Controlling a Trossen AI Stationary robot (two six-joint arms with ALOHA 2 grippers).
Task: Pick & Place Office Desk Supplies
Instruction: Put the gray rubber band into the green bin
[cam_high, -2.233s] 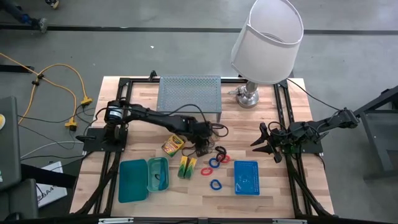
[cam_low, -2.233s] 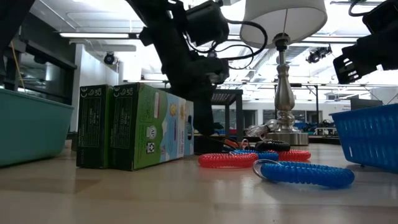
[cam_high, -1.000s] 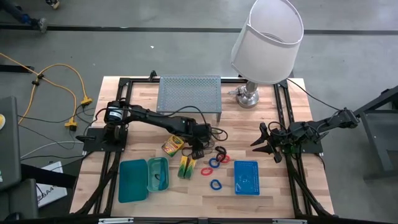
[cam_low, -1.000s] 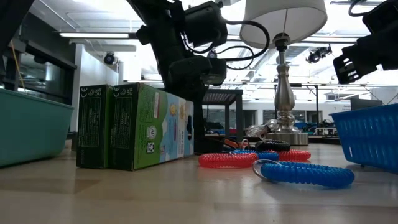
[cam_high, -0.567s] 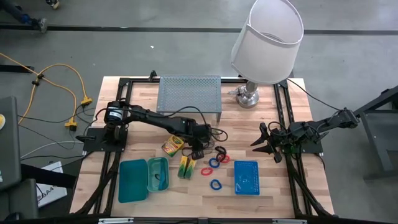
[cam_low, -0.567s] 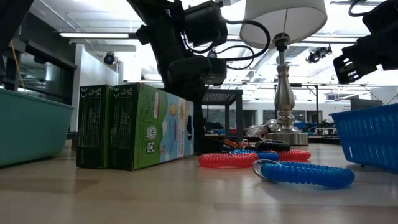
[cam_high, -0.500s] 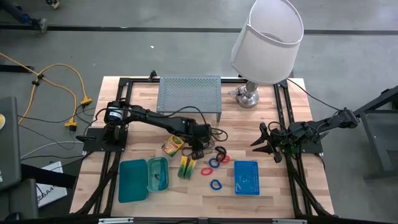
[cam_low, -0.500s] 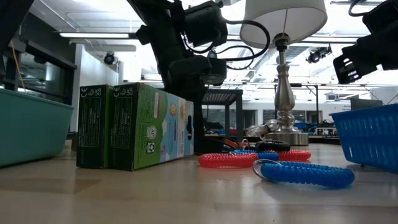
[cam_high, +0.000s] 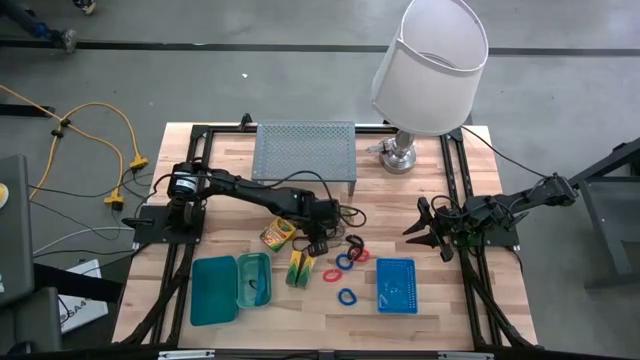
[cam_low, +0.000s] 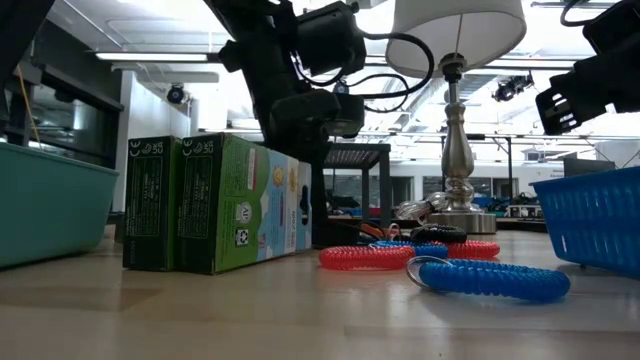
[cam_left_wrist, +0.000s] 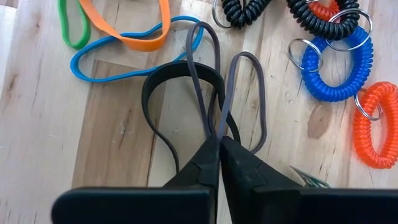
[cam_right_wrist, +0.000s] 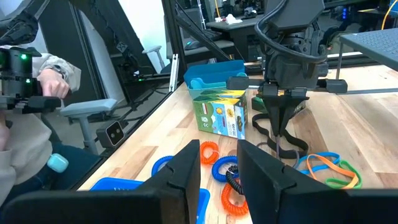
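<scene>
My left gripper (cam_left_wrist: 219, 142) is shut on a grey rubber band (cam_left_wrist: 247, 87) that lies on the table among black (cam_left_wrist: 157, 93), blue (cam_left_wrist: 118, 62), orange and green bands. Coiled loops in black, blue (cam_left_wrist: 336, 71) and orange lie just beyond. In the high view this gripper (cam_high: 321, 244) stands between the crayon box (cam_high: 277, 233) and the coiled loops (cam_high: 347, 260). The yellow-green blocks (cam_high: 301, 268) stand nearer the front. My right gripper (cam_high: 424, 232) waits open at the table's right side, touching nothing. My left gripper pinches the grey rubber band's two strands together near its middle (cam_left_wrist: 217, 124), so a loop fans out on either side. The fingers slant down from the table's left. The band lies slack on the table. Whether the black band beneath (cam_left_wrist: 231, 124) is also pinched, I cannot tell.
Two teal trays (cam_high: 215, 290) sit at the front left and a blue mesh basket (cam_high: 396, 285) at the front right. A grey perforated shelf (cam_high: 305, 150) and a white-shaded lamp (cam_high: 430, 60) stand at the back. A person sits beyond the table (cam_right_wrist: 25, 93).
</scene>
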